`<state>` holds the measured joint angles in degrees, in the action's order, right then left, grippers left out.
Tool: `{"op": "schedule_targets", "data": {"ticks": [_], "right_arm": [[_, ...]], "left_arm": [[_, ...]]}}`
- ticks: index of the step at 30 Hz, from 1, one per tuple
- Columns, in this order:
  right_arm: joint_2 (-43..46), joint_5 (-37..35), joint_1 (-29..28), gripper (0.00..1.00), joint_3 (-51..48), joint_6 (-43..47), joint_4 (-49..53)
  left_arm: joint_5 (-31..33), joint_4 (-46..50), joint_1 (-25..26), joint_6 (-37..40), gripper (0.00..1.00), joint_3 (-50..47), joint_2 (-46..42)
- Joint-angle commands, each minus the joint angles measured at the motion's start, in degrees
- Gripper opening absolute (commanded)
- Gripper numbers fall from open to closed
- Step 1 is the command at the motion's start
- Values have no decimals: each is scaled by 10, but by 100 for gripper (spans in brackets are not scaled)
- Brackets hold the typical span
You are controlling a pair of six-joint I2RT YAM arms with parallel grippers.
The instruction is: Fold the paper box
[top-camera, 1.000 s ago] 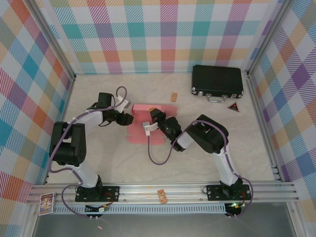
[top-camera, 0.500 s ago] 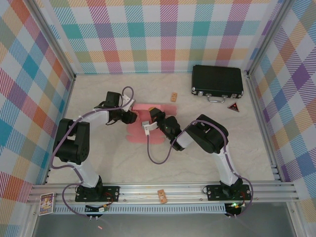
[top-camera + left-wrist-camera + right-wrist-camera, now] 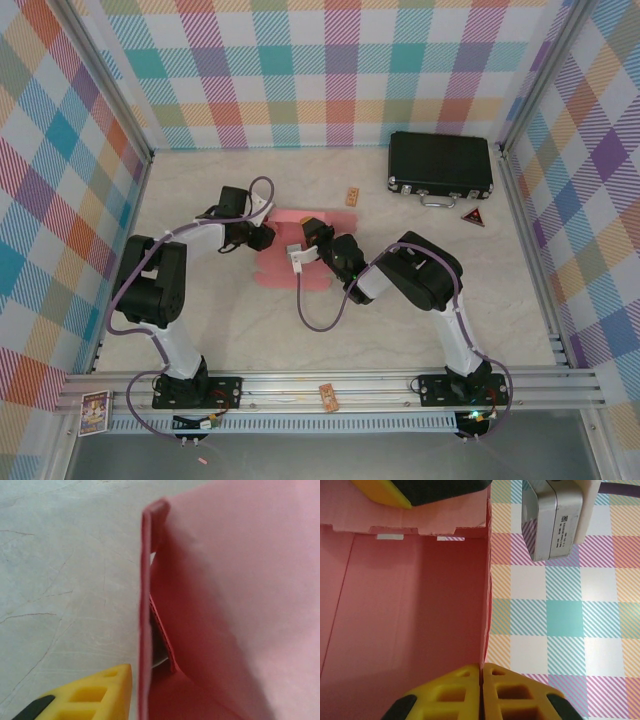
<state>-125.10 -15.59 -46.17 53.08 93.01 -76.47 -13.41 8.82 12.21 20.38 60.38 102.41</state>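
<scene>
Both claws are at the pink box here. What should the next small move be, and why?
Probably close the left claw onto the upright side wall of the paper box. Its yellow finger sits right beside that wall's edge, apparently not yet gripping. The right claw is pinched shut on another panel's edge, steadying the box for the fold.

The left end effector [image 3: 267,237] has shifted right and away from the bases, reaching the far-left corner of the paper box [image 3: 277,270].
</scene>
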Motion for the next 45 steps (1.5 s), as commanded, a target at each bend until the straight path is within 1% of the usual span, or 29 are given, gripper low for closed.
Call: {"op": "schedule_targets", "data": {"ticks": [1, 12, 14, 17, 20, 22, 24, 26, 28, 30, 33, 36, 42, 44, 45], "right_arm": [[7, 10, -5, 10, 5, -23, 44], [19, 15, -4, 10, 4, -39, 85], [20, 15, -4, 10, 6, -43, 90], [25, 16, -4, 10, 8, -52, 105], [33, 19, -4, 10, 9, -63, 125], [37, 20, -5, 10, 10, -67, 139], [41, 19, -4, 10, 11, -73, 149], [46, 20, -4, 10, 11, -81, 166], [55, 24, -4, 10, 13, -94, 190], [63, 27, -3, 10, 18, -106, 216], [61, 27, -3, 11, 22, -104, 222], [62, 24, -3, 12, 25, -105, 229], [87, 22, -3, 18, 26, -148, 262], [106, 23, -4, 22, 25, -171, 283], [117, 23, -4, 26, 26, -182, 298]], "left_arm": [[19, -10, 4, -2, 32, 7, 0], [-2, 20, 7, 4, 33, 40, 2], [-4, 33, 7, 5, 30, 53, 12], [-6, 43, 11, 2, 30, 65, 19], [-21, 17, 14, -13, 30, 58, 13], [-29, -22, 14, -29, 30, 42, 7], [-26, -38, 15, -43, 29, 37, 6], [-16, -42, 16, -48, 26, 35, 5], [-13, -48, 16, -51, 25, 32, 3], [-11, -46, 16, -51, 21, 34, 5], [-8, -39, 16, -52, 18, 40, 9], [-1, -40, 16, -57, 16, 38, 9], [12, -58, 18, -62, 11, 15, -12], [20, -59, 19, -67, 11, 10, -16], [24, -58, 20, -69, 11, 9, -18]]}}
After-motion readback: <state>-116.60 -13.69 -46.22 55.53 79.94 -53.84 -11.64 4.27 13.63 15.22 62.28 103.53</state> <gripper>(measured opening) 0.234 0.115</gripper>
